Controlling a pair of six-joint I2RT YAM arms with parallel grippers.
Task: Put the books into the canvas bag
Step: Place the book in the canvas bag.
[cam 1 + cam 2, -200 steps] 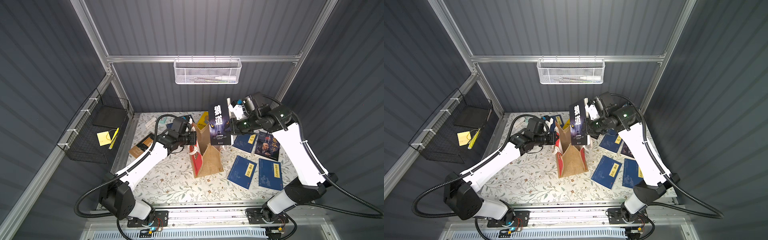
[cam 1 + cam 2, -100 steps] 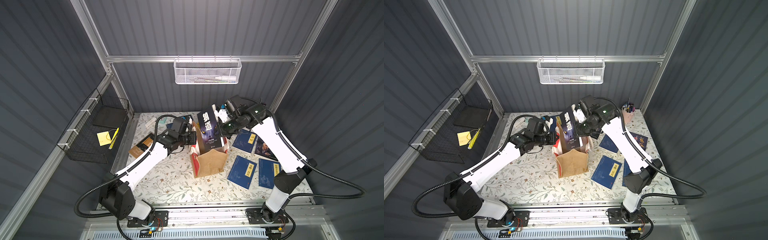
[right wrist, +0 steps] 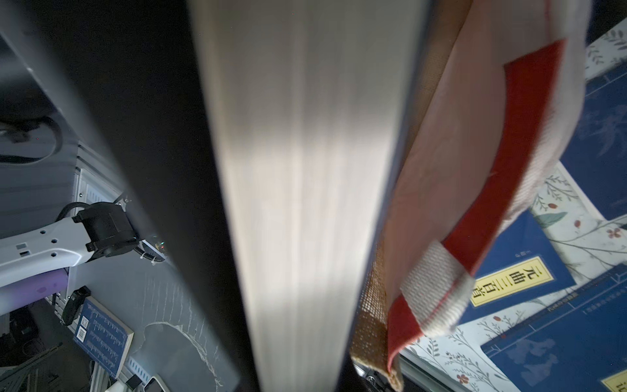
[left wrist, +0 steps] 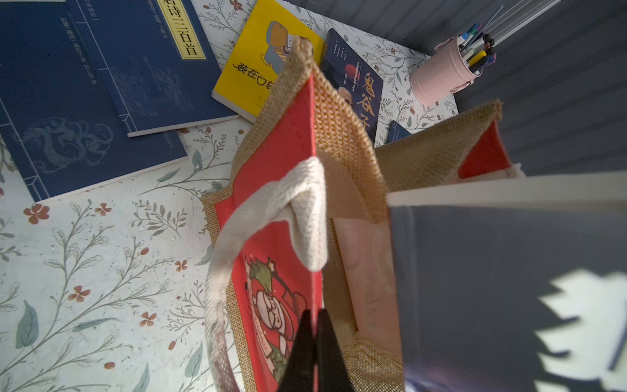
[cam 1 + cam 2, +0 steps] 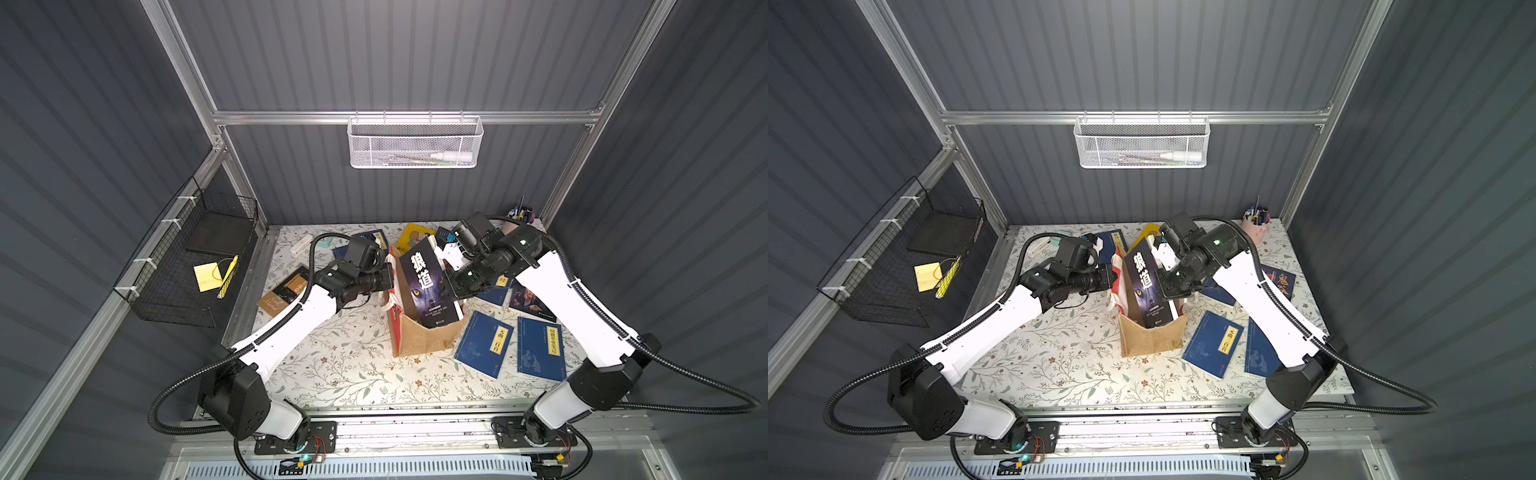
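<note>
The canvas bag (image 5: pixel 424 343) (image 5: pixel 1150 343) stands upright mid-table, tan jute with red side panels. My left gripper (image 5: pixel 390 277) (image 4: pixel 316 339) is shut on the bag's red left rim (image 4: pixel 281 163), beside the white handle (image 4: pixel 271 203). My right gripper (image 5: pixel 445 268) is shut on a dark book (image 5: pixel 428 286) (image 5: pixel 1144 282) (image 4: pixel 475 271) with white characters. That book stands tilted with its lower end inside the bag's mouth, and its page edge (image 3: pixel 305 169) fills the right wrist view. Other books lie flat: navy ones (image 5: pixel 484 345) (image 5: pixel 540 347) (image 4: pixel 152 61), a yellow one (image 4: pixel 251 61), brown ones (image 5: pixel 286 291).
A pink pen cup (image 5: pixel 1258 228) (image 4: pixel 441 78) stands at the back right corner. A white mesh basket (image 5: pixel 413 141) hangs on the back wall. A black wire basket (image 5: pixel 191 262) holding a yellow sticky note (image 5: pixel 206 276) hangs on the left wall.
My right arm has swung left and down with the dark book, from above and right of the bag into its mouth. The left gripper has kept its hold on the rim.
</note>
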